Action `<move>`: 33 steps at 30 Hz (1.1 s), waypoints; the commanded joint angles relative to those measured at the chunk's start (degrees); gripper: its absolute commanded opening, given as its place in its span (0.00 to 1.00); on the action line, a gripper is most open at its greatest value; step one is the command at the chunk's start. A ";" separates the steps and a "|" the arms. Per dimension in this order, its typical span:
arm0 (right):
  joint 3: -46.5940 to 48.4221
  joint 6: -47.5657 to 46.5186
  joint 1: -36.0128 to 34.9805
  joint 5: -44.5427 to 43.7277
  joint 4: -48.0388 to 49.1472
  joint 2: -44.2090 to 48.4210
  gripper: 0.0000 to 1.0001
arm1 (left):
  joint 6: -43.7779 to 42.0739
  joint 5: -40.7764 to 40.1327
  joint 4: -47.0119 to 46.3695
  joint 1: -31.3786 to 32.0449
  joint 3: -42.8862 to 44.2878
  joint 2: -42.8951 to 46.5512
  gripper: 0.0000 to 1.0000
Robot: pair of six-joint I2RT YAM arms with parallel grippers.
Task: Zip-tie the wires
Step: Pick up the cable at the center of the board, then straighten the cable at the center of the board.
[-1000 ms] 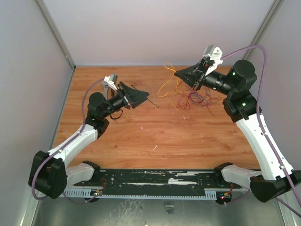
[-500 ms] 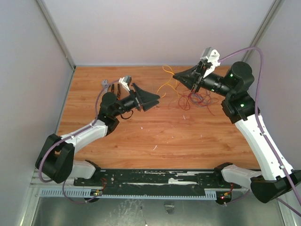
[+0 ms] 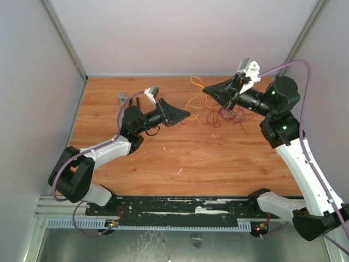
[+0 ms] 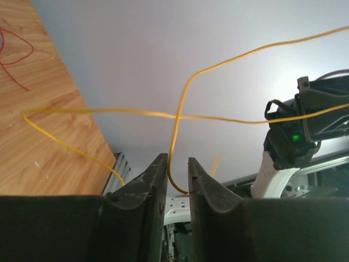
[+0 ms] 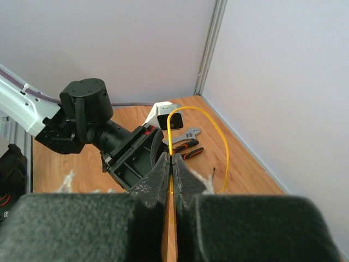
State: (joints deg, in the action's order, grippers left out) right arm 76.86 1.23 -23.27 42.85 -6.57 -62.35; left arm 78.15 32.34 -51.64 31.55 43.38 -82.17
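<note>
My left gripper (image 4: 177,164) has its fingers a little apart, with a yellow strand of the wires (image 4: 177,116) running up between them. And my right gripper (image 5: 170,158) is pinched tight on a yellow strand, red tangle just beside it.

Left arm (image 3: 106,152), right arm (image 3: 297,158): white links, black joints, black tapered fingers (image 4: 139,191), lavender cables (image 3: 283,64), white wrist cameras (image 3: 250,70); green lights (image 3: 271,93) on right.

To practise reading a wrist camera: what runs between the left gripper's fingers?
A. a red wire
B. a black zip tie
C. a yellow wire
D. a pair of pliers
C: the left wrist view shows a yellow wire dropping into the narrow gap between the fingers of the left gripper.
</note>
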 commanded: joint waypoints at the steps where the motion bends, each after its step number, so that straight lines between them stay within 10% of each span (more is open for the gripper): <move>1: -0.71 0.23 -0.61 -2.96 -0.71 1.00 0.00 | -1.37 0.18 -4.22 0.62 2.07 0.04 0.18; 4: -0.49 -2.24 -0.63 -8.88 -5.79 1.25 0.00 | -5.54 -0.89 -3.20 0.62 1.98 2.11 0.00; 12: -2.51 -5.96 -0.48 -32.13 -16.85 3.87 0.00 | -25.90 -11.41 20.31 2.74 7.53 11.48 0.00; 22: -2.39 -7.98 -0.58 -54.23 -26.89 7.60 0.00 | -37.90 -19.61 30.29 15.61 22.06 -0.61 0.00; 33: -21.23 3.66 -0.83 -39.39 -26.08 -2.67 0.16 | -39.25 -30.03 38.57 13.70 10.39 3.23 0.00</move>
State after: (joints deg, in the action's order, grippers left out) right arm 62.39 -2.02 -23.49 -5.28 -32.32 -59.72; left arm 39.83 6.24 -16.40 46.68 59.53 -81.54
